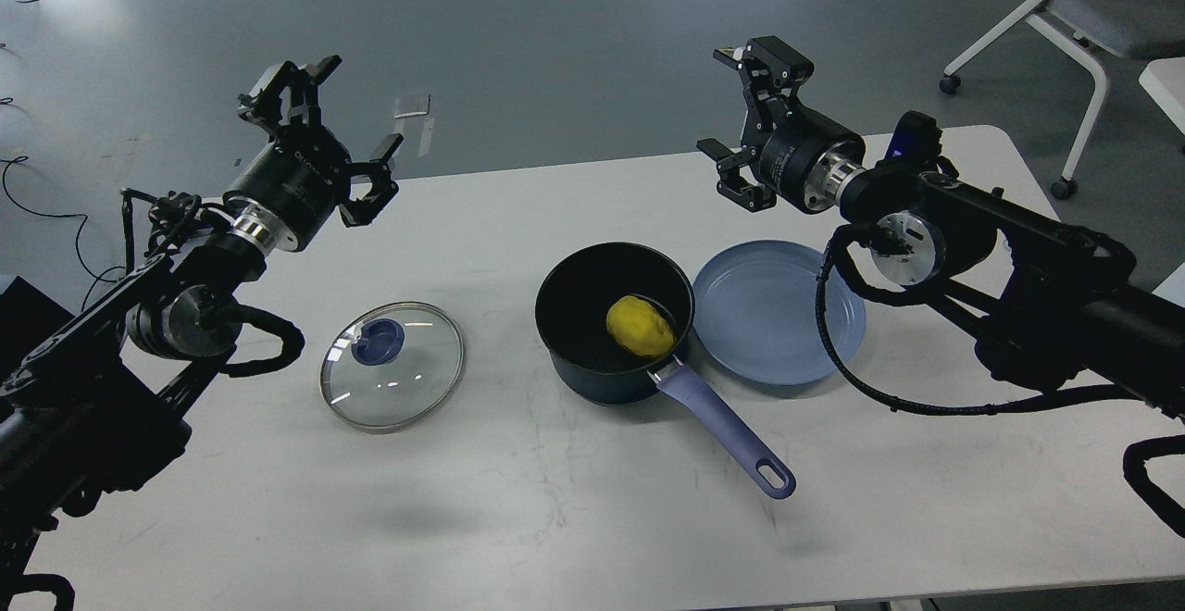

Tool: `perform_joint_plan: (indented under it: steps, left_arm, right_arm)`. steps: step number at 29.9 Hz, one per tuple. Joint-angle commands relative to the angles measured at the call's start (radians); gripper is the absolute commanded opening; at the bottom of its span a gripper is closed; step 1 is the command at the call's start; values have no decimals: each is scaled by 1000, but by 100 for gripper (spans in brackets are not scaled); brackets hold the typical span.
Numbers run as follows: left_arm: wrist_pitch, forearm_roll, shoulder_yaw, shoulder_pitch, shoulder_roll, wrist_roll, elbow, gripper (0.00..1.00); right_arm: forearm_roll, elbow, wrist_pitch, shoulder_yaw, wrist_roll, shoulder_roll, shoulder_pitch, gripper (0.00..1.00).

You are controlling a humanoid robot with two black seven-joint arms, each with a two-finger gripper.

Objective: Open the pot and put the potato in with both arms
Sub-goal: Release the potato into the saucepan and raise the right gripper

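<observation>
The dark navy-black saucepan [614, 322] sat uncovered near the middle of the white counter [574, 518], its long lavender-blue handle [724, 433] reaching toward the near right, the hole at its end clear of the pan. Inside it, on the dark bottom toward the handle side, lay the smooth bright yellow oval potato [640, 325]. Just right of the saucepan, its rim at or very near the pan's wall, rested a flat blue-grey round plate [779, 312] with nothing on it. Well to the left of the saucepan lay a round glass lid with a metal rim [392, 366], flat on the counter with its blue knob [380, 342] up.

The left black jointed arm [139, 333] came in from the left edge and rose to its black claw gripper [344, 111], which hung above the far left part of the counter, well apart from the lid. Its jaws stood wide apart and held nothing. The right black jointed arm [1018, 259] came in from the right edge; its black claw gripper [736, 116] hung above the far edge of the counter, beyond the plate and saucepan. Its jaws were likewise spread wide and empty. A white-framed chair on castors [1074, 28] stood on the grey floor [555, 37] beyond the counter at upper right.
</observation>
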Motion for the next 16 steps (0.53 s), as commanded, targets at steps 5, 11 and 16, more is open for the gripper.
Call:
perform_joint_plan:
  steps: [5, 11, 16]
  left_arm:
    - [-82, -6, -75, 72, -14, 88, -3, 98]
    - [-82, -6, -75, 84, -38, 89, -1, 98]
    - [-82, -4, -75, 95, -54, 86, -1, 98]
  right_arm:
    - [45, -141, 284, 59, -40, 9, 4, 100]
    - [48, -161, 264, 73, -54, 17, 3, 100]
    - [47, -161, 242, 47, -45, 37, -11, 100]
